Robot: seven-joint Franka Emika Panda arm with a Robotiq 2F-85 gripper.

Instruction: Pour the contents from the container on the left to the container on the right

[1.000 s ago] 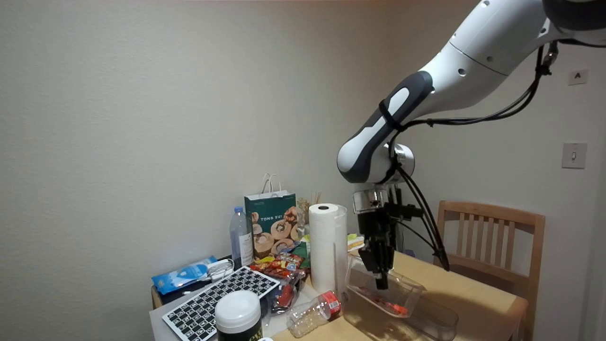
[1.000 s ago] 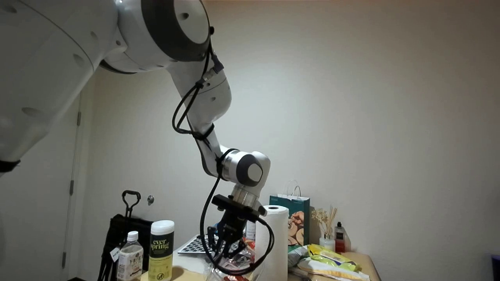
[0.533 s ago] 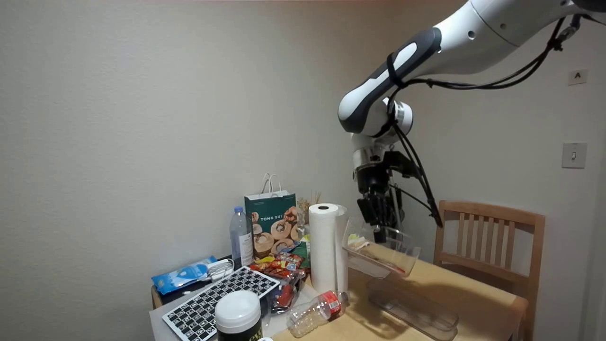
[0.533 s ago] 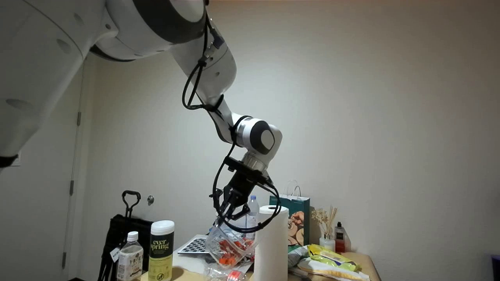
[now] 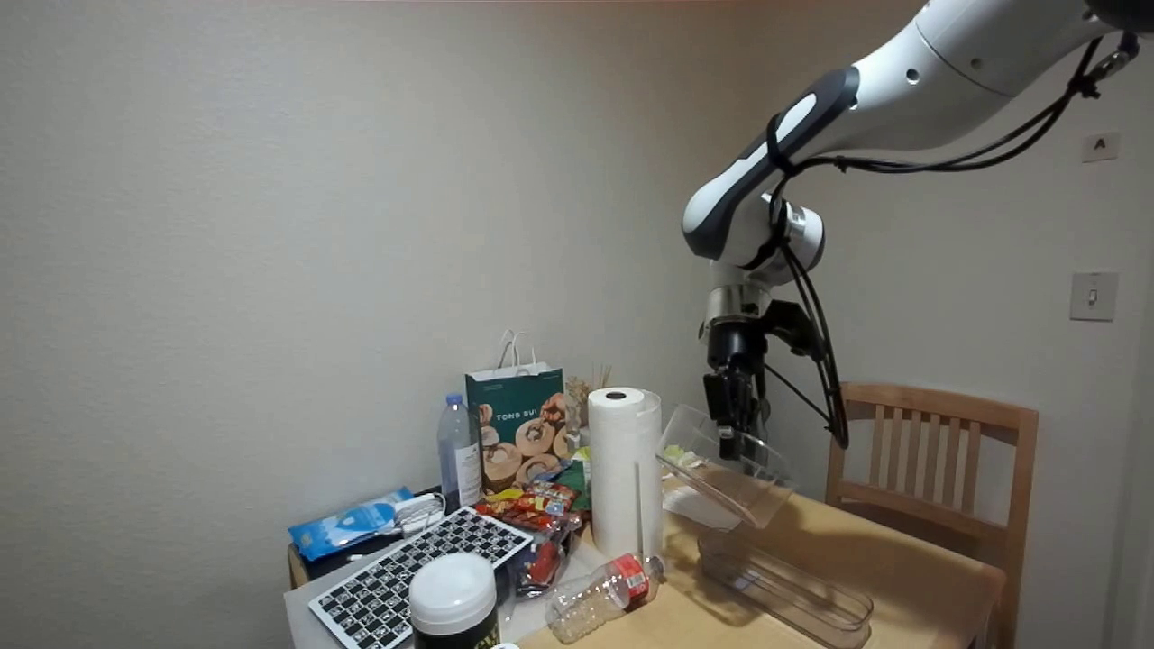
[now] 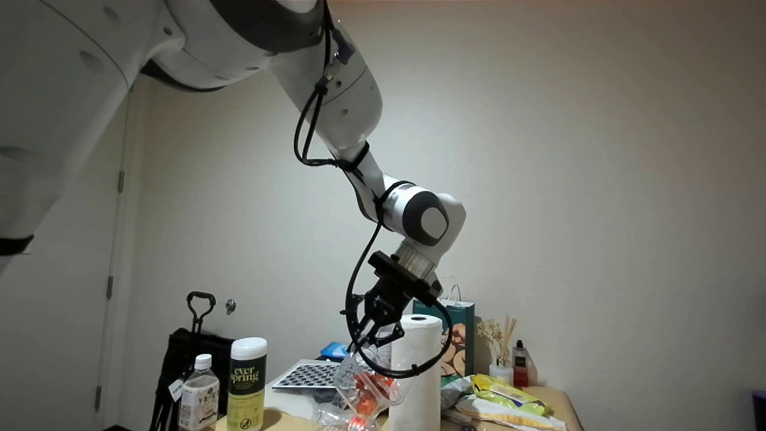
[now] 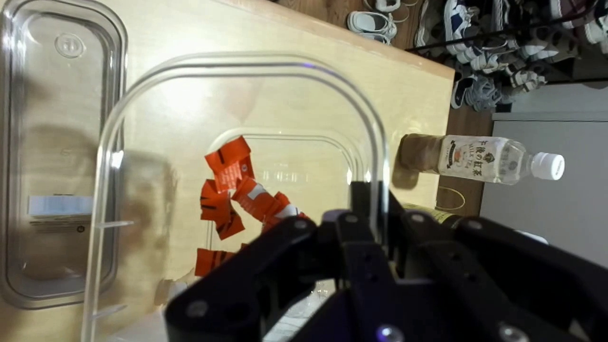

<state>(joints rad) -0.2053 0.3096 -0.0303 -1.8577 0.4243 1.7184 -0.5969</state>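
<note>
Tub of clear plastic (image 7: 294, 161), orange pieces (image 7: 230, 159) gathered inside it, hangs tilted above the desk (image 5: 920, 586), one side pinched between the fingers (image 7: 361, 204), which are closed tight on it. A second ago it hung lower and stood before part of the long container (image 5: 784, 586) in an exterior view; now it has risen, its slant looks steeper, and that container is almost wholly in sight, lying well in from the desk's right corner. The paper towel roll (image 5: 615, 478) stands near the tub; whether they touch I cannot tell. Beside the roll's foot a clear bottle with a red label (image 5: 595, 597) lies on its side, just where it lay before. Bright packets (image 5: 541, 505) lie before a green paper bag (image 5: 518, 424) toward the back edge, a checkered board (image 5: 424, 572) toward the left edge, and in the wrist view a milk tea bottle (image 7: 468, 154) stands close to the rim by one corner, with shoes (image 7: 460, 28) beyond. Past the right edge is a wooden chair (image 5: 938, 401). Around are a pale wall (image 5: 270, 225), a light switch (image 5: 1093, 296) and, in an exterior view, a pale door (image 6: 66, 347).
</note>
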